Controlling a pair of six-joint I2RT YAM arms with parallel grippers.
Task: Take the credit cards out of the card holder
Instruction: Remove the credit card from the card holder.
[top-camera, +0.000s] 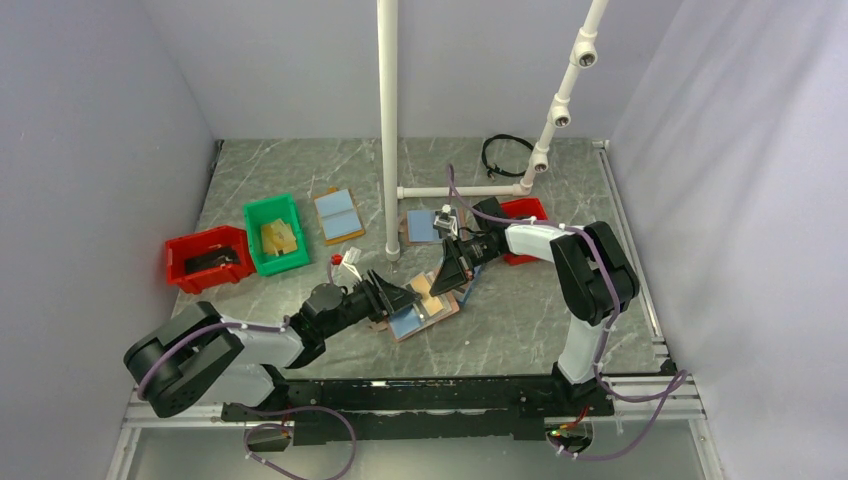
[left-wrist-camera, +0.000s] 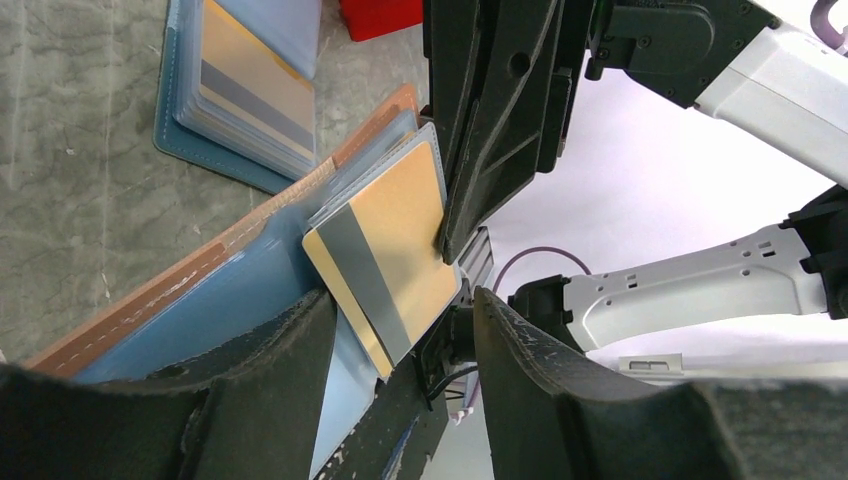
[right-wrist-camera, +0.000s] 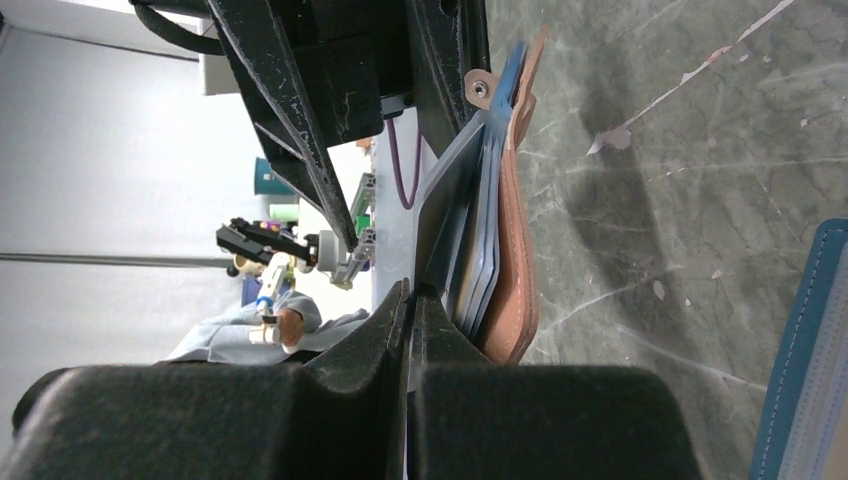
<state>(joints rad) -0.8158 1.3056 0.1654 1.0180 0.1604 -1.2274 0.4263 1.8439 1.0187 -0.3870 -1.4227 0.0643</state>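
Card holder: the tan-brown-rimmed bifold card holder with a light blue inside (left-wrist-camera: 200, 260) is held open in the air above the middle of the grey marbled table (left-wrist-camera: 70, 150). It is sitting between the two grippers, and its inner leaves are standing up.
Right gripper: the right gripper (right-wrist-camera: 410, 295) is reaching in from the right, its black fingers pressing tight together on the edge of a thin grey-blue leaf of the card holder. Whether that leaf is a sleeve or one of the dark credit cards cannot be told.
Left gripper: the left gripper (left-wrist-camera: 405, 310) is hovering at the holder's near side with its fingers spread apart, gripping nothing.
Gold card: the gold plastic card with a grey stripe (left-wrist-camera: 395, 240) is sitting in a clear sleeve of the card holder. Its lower corner is poking into the gap between the left fingers, and the right gripper's tip is touching its far edge.
Navy holder: the navy-rimmed holder with a yellow-striped card (left-wrist-camera: 200, 158) is lying flat just beside the tan rim.
Bins: the green plastic bin (top-camera: 270, 204) and the red plastic bin (top-camera: 205, 236) are sitting side by side, well to the left.
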